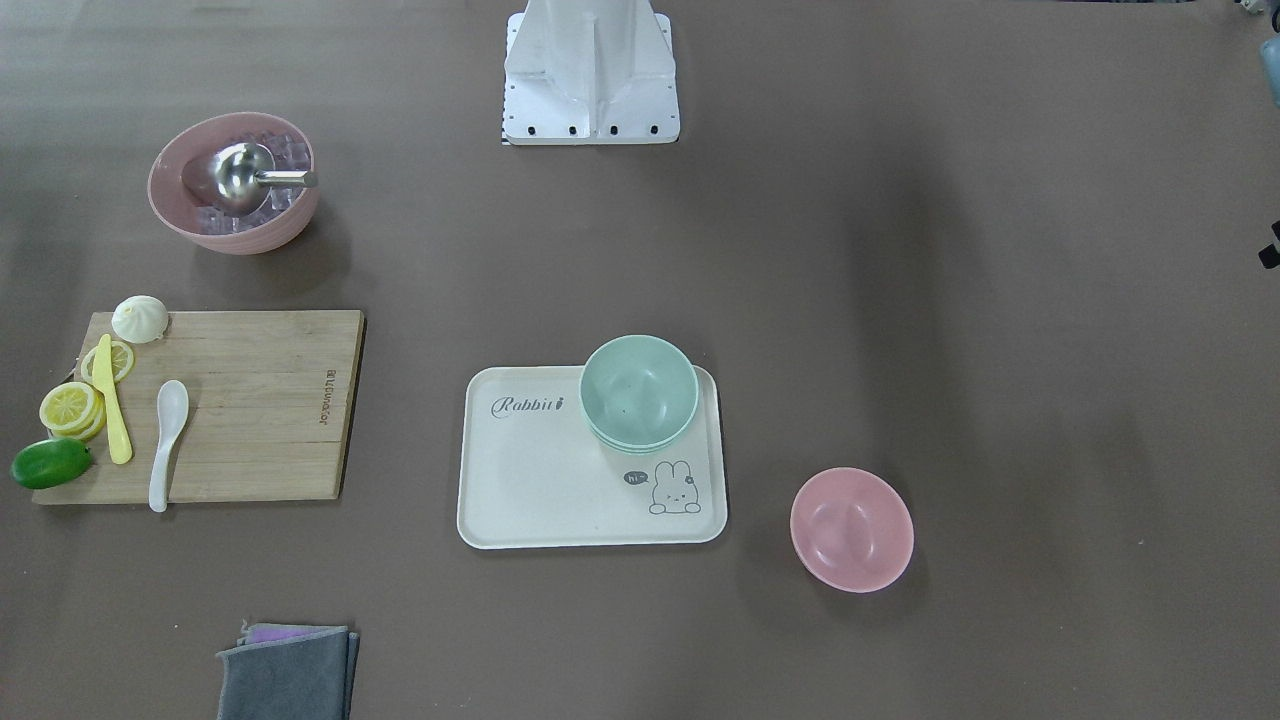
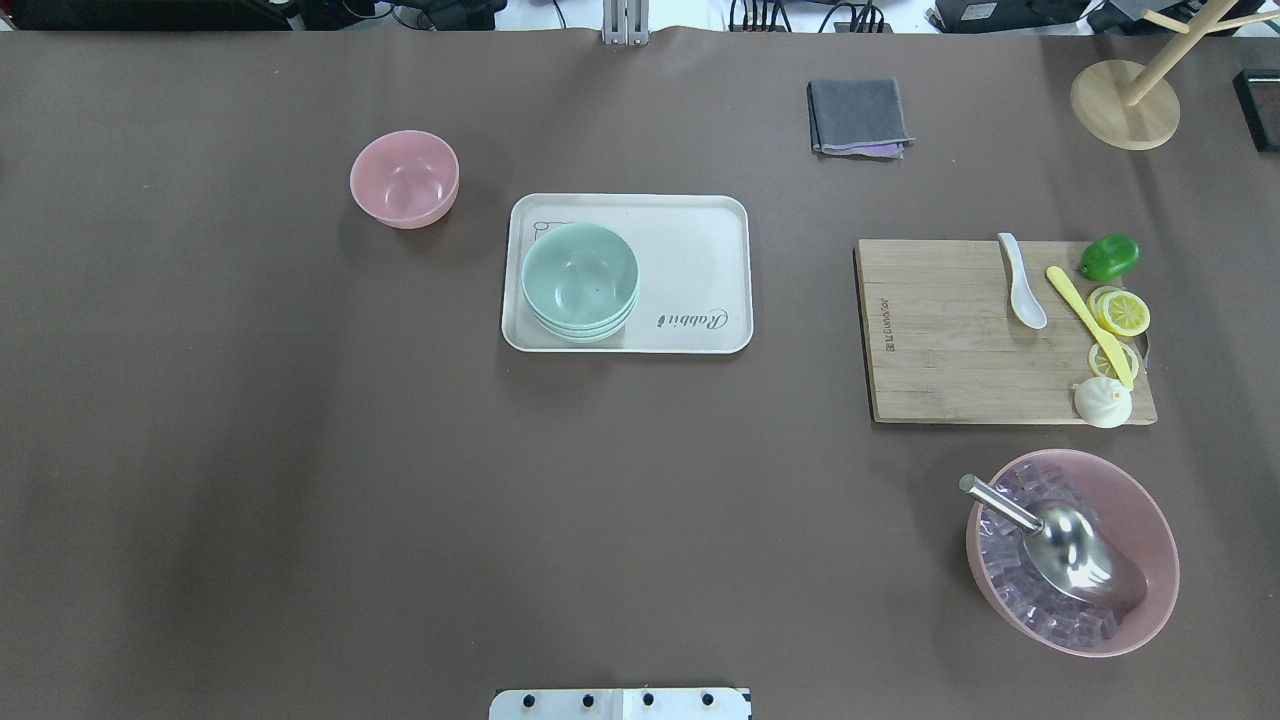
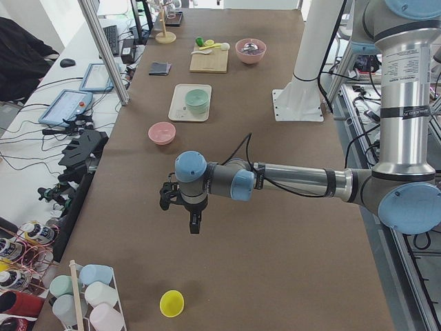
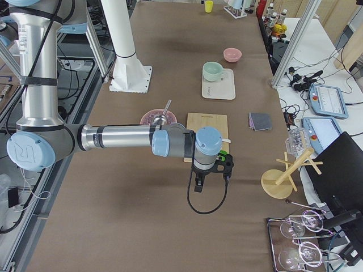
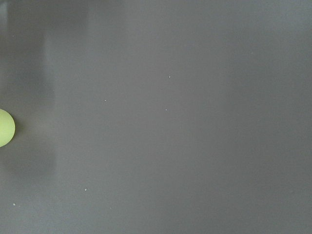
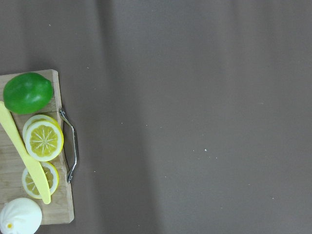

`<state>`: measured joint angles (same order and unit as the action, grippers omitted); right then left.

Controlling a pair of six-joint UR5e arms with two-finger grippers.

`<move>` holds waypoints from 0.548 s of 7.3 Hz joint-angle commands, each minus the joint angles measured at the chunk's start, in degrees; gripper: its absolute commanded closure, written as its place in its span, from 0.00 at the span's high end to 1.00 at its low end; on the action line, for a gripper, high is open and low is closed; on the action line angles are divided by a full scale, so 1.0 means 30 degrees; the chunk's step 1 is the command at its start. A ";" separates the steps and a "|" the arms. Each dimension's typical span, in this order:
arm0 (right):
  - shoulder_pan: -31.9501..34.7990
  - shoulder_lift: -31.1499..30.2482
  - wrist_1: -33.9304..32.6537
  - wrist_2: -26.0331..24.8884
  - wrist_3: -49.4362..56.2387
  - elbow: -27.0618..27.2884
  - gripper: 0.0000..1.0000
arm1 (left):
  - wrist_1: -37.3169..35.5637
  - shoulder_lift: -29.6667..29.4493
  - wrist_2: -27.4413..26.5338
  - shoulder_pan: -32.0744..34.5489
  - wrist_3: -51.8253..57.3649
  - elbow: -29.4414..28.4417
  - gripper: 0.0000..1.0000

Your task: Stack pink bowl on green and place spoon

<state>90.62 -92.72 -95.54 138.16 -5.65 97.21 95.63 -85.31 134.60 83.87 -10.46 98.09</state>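
Note:
The small light-pink bowl (image 2: 404,178) stands upright on the bare table, left of the cream tray (image 2: 690,250). The mint-green bowl (image 2: 580,279) tops a nested stack on the tray's left end. The white spoon (image 2: 1021,280) lies on the wooden cutting board (image 2: 950,340). My left gripper (image 3: 195,224) hangs over bare table well beyond the pink bowl (image 3: 162,132). My right gripper (image 4: 198,184) hangs past the board's outer end. Both show only in side views, so I cannot tell whether they are open or shut.
A larger dusky-pink bowl (image 2: 1160,540) with clear cubes and a steel scoop stands near the board. A yellow knife (image 2: 1088,322), lemon slices, a lime (image 2: 1108,257) and a bun sit on the board. A grey cloth (image 2: 858,117) lies at the far edge.

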 commanded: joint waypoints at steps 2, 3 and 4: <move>0.0000 0.0028 0.0000 0.0003 0.0008 0.0000 1.00 | 0.0000 -0.0009 -0.0014 -0.0006 0.0000 -0.0002 0.98; 0.0000 0.0029 0.0000 0.0032 -0.0021 0.0000 1.00 | -0.0029 -0.0009 -0.0014 -0.0006 -0.0029 0.0027 0.98; 0.0000 0.0029 -0.0058 0.0061 -0.0022 0.0261 1.00 | 0.0000 -0.0009 -0.0014 -0.0006 -0.0029 0.0056 0.98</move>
<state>90.62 -92.65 -95.58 138.24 -5.68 97.39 95.59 -85.34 134.56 83.85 -10.51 98.16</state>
